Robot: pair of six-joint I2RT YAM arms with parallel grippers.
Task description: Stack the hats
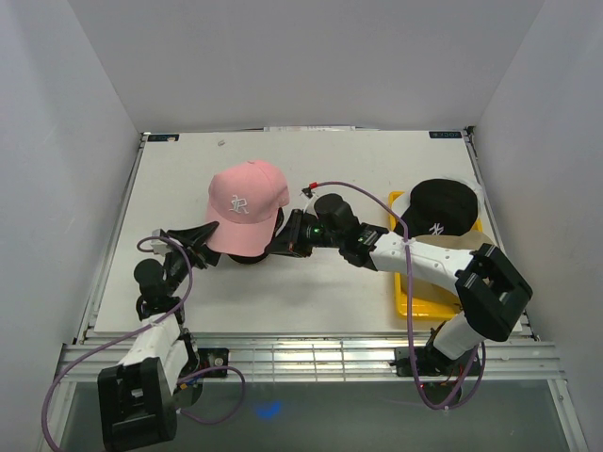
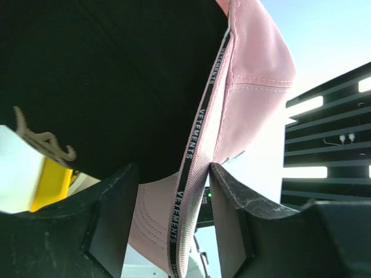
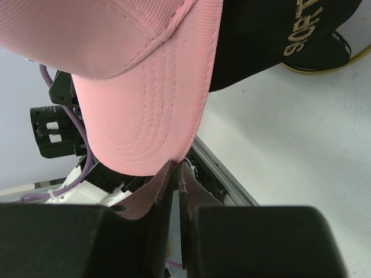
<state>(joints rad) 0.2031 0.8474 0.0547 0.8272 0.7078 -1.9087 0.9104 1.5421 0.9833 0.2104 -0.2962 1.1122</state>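
A pink hat (image 1: 247,200) is held up mid-table over a black hat (image 1: 247,257) with gold lettering, which also shows in the right wrist view (image 3: 261,35). My right gripper (image 1: 283,240) is shut on the edge of the pink hat's brim (image 3: 145,110), fingertips pinched together (image 3: 177,166). My left gripper (image 1: 209,235) is open, and the pink hat's taped rim (image 2: 255,75) hangs between its fingers, touching the right finger (image 2: 223,191). A second black hat (image 1: 440,209) with a white logo sits on a pile at the right. A white rim (image 1: 475,194) and tan fabric (image 1: 454,243) peek out beneath it.
A yellow mesh tray (image 1: 415,303) lies at the right under the hat pile and my right arm. The table's metal front rail (image 1: 301,350) runs along the near edge. White walls enclose the table on three sides.
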